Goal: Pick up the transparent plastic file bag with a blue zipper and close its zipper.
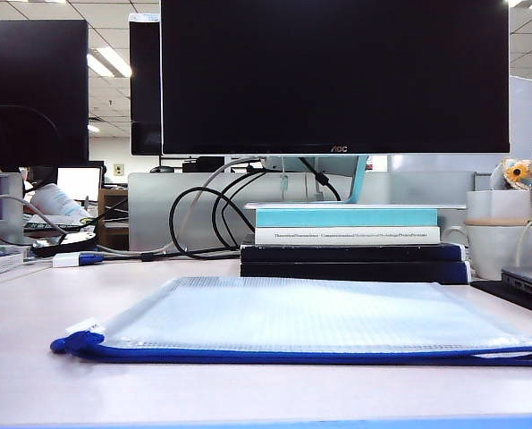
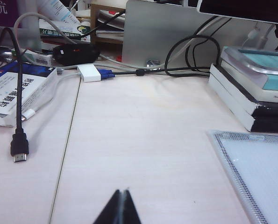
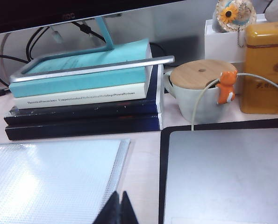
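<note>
Desk (image 1: 24,322) carrying one file bag (image 1: 310,317), lying flat in front of book stack (image 1: 350,241), four books counted. Bag looking light, floppy, slick; likely sagging if lifted by one corner. One zipper (image 1: 319,356) running along near long edge; best hold probably blue-trimmed edge beside pull tab (image 1: 76,340). Left gripper (image 2: 121,207) hovering over bare desk, jaws pressed together, holding nothing. Right gripper (image 3: 120,209) hovering between bag and laptop (image 3: 227,172), likewise pinched closed, empty.

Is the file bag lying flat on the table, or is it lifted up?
Lying flat. The file bag rests spread on the table, blue zipper edge toward the exterior camera. No end effector touches it.
</note>
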{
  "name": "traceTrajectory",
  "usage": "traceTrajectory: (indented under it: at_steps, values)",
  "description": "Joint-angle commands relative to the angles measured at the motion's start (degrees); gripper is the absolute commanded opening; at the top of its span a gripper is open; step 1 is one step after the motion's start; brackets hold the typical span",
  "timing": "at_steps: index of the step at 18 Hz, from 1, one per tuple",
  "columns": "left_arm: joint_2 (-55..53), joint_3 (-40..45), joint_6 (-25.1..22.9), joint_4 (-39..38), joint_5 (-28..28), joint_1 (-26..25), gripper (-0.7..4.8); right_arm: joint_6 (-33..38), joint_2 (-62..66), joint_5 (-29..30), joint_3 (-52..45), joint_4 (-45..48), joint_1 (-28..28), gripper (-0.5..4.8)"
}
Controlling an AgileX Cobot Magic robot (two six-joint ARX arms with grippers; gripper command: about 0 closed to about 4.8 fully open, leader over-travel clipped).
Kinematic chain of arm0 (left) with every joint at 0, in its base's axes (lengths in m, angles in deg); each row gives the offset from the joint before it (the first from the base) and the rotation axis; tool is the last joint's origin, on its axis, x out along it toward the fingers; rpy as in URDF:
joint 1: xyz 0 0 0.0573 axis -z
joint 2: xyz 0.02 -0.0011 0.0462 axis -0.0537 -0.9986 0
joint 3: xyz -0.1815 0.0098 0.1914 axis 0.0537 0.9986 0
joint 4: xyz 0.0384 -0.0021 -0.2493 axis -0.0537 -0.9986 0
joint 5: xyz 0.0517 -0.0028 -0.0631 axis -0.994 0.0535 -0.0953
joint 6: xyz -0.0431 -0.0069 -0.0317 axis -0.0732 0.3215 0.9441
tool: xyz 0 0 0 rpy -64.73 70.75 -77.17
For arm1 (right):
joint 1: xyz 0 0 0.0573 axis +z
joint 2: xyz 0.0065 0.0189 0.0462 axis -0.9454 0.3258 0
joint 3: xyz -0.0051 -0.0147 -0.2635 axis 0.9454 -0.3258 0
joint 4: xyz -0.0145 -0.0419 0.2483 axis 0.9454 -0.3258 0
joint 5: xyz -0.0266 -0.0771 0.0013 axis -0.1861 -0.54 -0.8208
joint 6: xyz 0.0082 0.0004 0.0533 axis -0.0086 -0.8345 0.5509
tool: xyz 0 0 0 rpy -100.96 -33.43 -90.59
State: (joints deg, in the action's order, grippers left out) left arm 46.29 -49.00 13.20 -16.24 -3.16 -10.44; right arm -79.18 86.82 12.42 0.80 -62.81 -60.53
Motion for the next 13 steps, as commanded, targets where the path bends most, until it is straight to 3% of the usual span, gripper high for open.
traceTrajectory:
  at_steps: [1, 3, 6, 11, 13]
  values:
    - [0.15, -0.13, 0.22, 0.33, -0.09, -0.07, -0.05, 0.22, -0.09, -1.49, 0.24, -0.02, -0.04, -0.01]
    - [0.15, -0.13, 0.46, 0.33, -0.07, -0.07, -0.05, 0.26, -0.09, -1.51, 0.24, -0.09, -0.04, -0.01]
    - [0.15, -1.16, 8.74, 1.16, 1.38, -0.07, -0.05, 3.65, -0.09, 0.22, 2.89, 1.25, 0.02, -0.01]
    - [-0.57, -9.46, 8.66, -1.25, -1.18, -0.07, -0.05, 3.19, 1.2, -9.11, 14.23, 1.25, 0.0, -0.02]
    - [-2.64, -12.48, 6.64, -3.8, -1.03, -0.07, -0.05, 3.23, 4.72, -8.07, 16.83, 1.27, 0.04, -0.02]
